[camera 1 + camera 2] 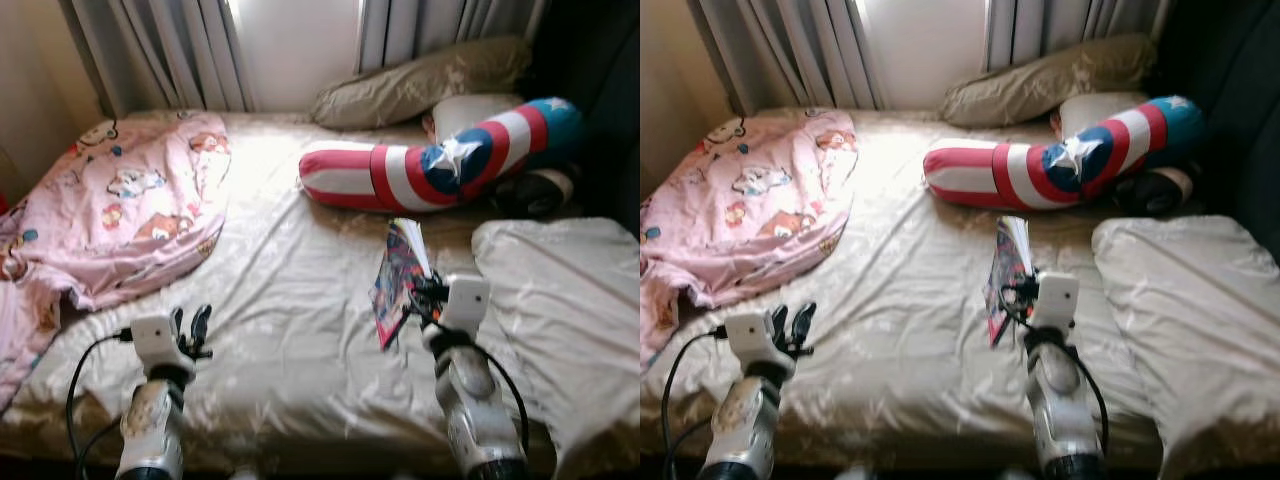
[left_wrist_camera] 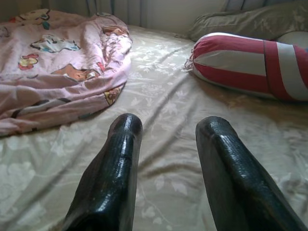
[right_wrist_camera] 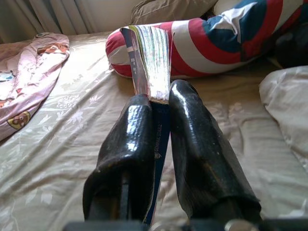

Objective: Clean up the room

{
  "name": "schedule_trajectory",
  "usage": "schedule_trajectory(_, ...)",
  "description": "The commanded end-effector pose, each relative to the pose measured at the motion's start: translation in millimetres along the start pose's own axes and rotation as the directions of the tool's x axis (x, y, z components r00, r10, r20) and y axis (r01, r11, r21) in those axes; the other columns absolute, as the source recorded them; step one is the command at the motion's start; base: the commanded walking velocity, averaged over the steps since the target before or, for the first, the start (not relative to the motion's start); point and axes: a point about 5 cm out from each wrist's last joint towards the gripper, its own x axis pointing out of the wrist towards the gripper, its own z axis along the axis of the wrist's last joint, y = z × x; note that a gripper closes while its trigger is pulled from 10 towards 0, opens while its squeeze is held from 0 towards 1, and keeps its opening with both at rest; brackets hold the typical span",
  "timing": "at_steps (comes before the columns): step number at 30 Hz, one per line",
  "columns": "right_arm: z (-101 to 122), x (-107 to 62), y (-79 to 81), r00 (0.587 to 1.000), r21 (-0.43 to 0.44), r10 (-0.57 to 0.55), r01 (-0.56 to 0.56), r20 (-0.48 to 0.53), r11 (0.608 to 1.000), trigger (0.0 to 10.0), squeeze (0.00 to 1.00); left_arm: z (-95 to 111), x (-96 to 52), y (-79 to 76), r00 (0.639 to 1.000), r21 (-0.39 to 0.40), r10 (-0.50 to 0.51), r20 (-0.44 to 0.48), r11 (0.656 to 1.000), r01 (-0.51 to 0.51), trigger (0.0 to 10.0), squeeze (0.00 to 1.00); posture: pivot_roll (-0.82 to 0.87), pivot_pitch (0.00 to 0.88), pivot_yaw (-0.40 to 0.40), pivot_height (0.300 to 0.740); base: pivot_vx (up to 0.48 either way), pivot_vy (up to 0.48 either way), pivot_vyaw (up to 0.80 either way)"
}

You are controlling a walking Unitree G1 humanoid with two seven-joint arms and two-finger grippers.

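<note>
i'm partway through tidying the bed (image 1: 300,290): my right gripper (image 3: 161,103) is clamped on a colourful book (image 1: 398,280), holding it upright above the sheet, its pages fanning out past my fingertips. i judge the next move is to carry it off the bed to wherever books belong, keeping the pinch firm so it doesn't slip. my right arm reaches forward over the mattress; my left gripper (image 2: 168,139) hovers well above the bed with its fingers apart, holding nothing, near the pink blanket (image 1: 120,210).
</note>
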Motion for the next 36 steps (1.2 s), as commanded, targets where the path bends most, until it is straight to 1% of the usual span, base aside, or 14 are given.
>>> schedule_trajectory(1, 11.1, 3.7, 3.9, 0.998, 0.0, 0.02, -0.02, 0.056, 1.0, 10.0, 0.0, 3.1, 2.4, 2.4, 1.0, -0.013, 0.012, 0.006, 1.0, -0.012, 10.0, 0.0, 0.0, 0.038, 0.002, 0.635, 0.0, 0.0, 0.0)
schedule_trajectory(5, 10.0, 4.0, 3.9, 0.999, 0.009, 0.017, -0.017, 0.051, 1.0, 10.0, 0.0, 3.6, 3.3, 1.1, 1.0, -0.015, 0.003, 0.005, 1.0, -0.003, 10.0, 0.0, 0.0, 0.039, 0.005, 0.635, 0.0, 0.0, 0.0)
schedule_trajectory(11, 7.9, 4.3, 8.6, 0.997, 0.013, 0.06, -0.06, 0.04, 0.998, 10.0, 0.0, 3.9, 3.4, -2.2, 1.0, -0.029, 0.005, 0.014, 1.0, -0.005, 10.0, 0.0, 0.0, 0.037, 0.0, 0.635, 0.0, 0.0, 0.0)
schedule_trajectory(16, 8.3, 4.6, 12.9, 0.995, 0.017, 0.089, -0.09, 0.044, 0.996, 10.0, 0.0, 3.0, 3.2, -3.1, 1.0, -0.025, 0.011, 0.008, 1.0, -0.011, 10.0, 0.0, 0.01, 0.038, 0.0, 0.635, 0.0, 0.0, 0.0)
schedule_trajectory(25, 6.9, 3.4, 16.9, 0.993, 0.027, 0.11, -0.111, 0.043, 0.993, 10.0, 0.0, 2.9, 2.1, -3.4, 1.0, -0.031, 0.002, 0.004, 1.0, -0.002, 10.0, 0.0, 0.01, 0.046, -0.001, 0.635, 0.0, 0.0, 0.0)
schedule_trajectory(36, 4.1, 3.9, 17.7, 0.993, 0.024, 0.117, -0.118, 0.032, 0.993, 10.0, 0.0, 3.6, 3.1, -4.2, 1.0, -0.031, -0.012, 0.006, 0.999, 0.012, 10.0, 0.0, 0.0, 0.046, 0.005, 0.635, 0.304, 0.0, 0.0)
